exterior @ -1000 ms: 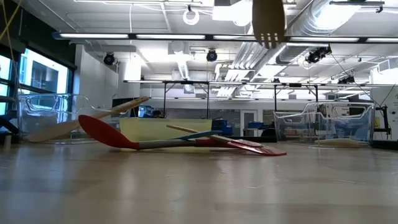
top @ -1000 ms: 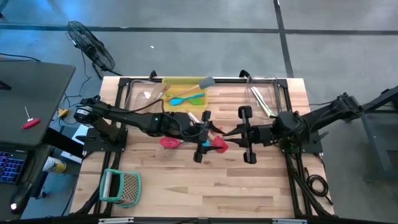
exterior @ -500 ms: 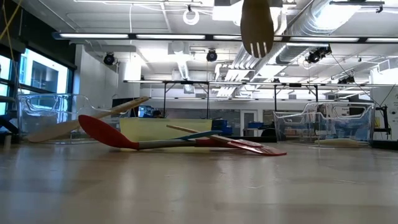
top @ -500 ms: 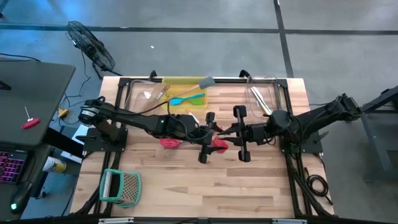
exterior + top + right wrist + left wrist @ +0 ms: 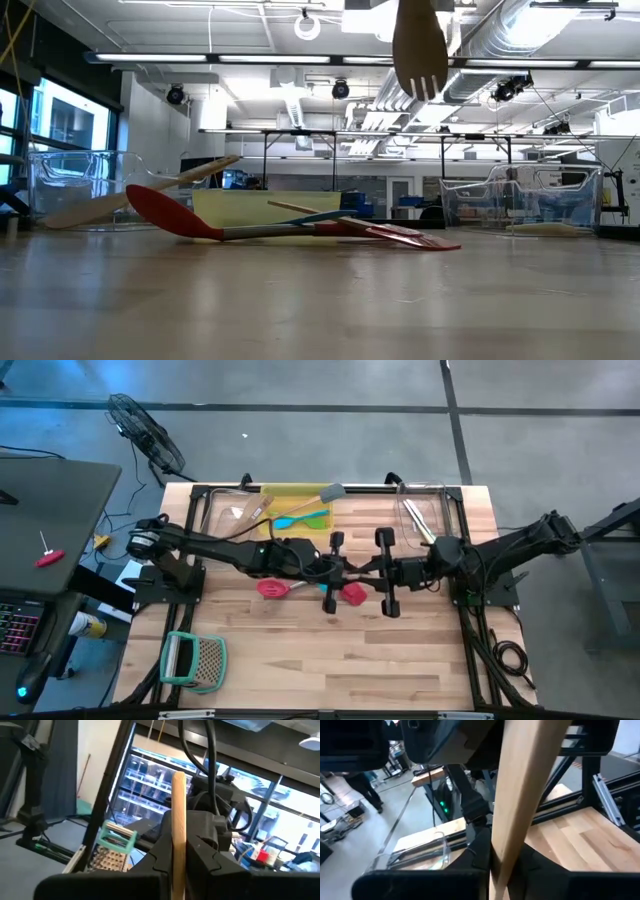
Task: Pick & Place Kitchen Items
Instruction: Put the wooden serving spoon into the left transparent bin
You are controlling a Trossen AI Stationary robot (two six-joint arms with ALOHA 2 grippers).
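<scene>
Above the red spatula at mid-table, both grippers meet around a wooden fork: left gripper pinches its handle, right gripper likewise. Light, stiff and smooth, it looks best held mid-handle.

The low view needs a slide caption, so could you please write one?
A pale wooden fork hangs tines-down high above the wooden table, where red spatulas lie before a yellow tray.
</scene>
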